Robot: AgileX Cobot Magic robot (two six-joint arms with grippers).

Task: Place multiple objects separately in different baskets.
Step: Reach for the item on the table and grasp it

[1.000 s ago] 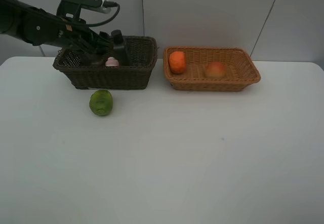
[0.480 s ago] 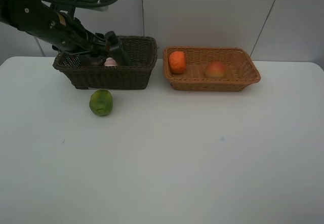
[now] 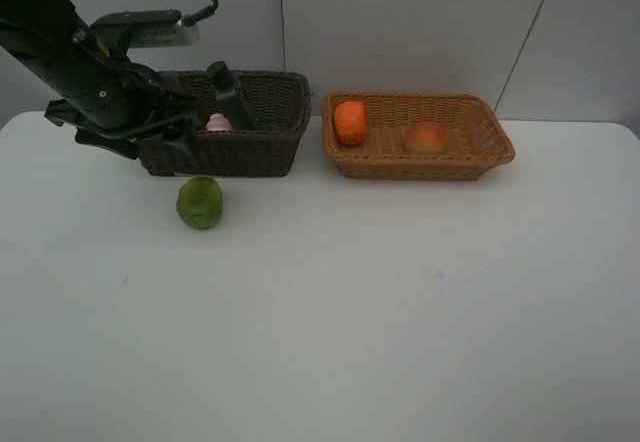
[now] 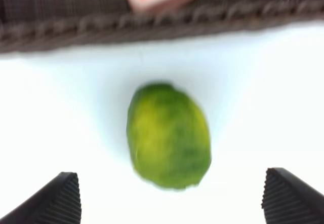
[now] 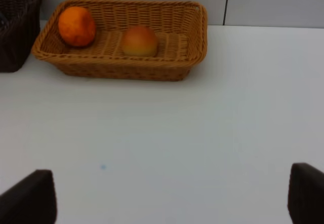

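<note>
The bumpy green citrus [image 3: 200, 202] lies on the white table in front of the dark brown basket [image 3: 270, 147]. In the left wrist view the citrus [image 4: 168, 135] lies just ahead of my left gripper [image 4: 174, 202], between its open fingertips. In the high view the left gripper [image 3: 168, 150] hangs by the dark basket's front left. The pink bottle [image 3: 219, 122] and the dark green pump bottle [image 3: 228, 87] stand in the dark basket. The tangerine [image 3: 350, 122] and the peach [image 3: 427, 138] lie in the light tan basket [image 3: 480, 157]. The mauve cup is hidden. My right gripper [image 5: 167, 198] is open and empty.
The left arm [image 3: 95, 87] covers the left end of the dark basket. The two baskets stand side by side at the back of the table by the wall. The right wrist view shows the tan basket [image 5: 195, 57] far ahead.
My left arm has drawn back out of the dark basket, moving left and toward the table's front. It now hangs low before the basket's left end. The dark green pump bottle has tipped a little to the left; the other objects have not moved.
</note>
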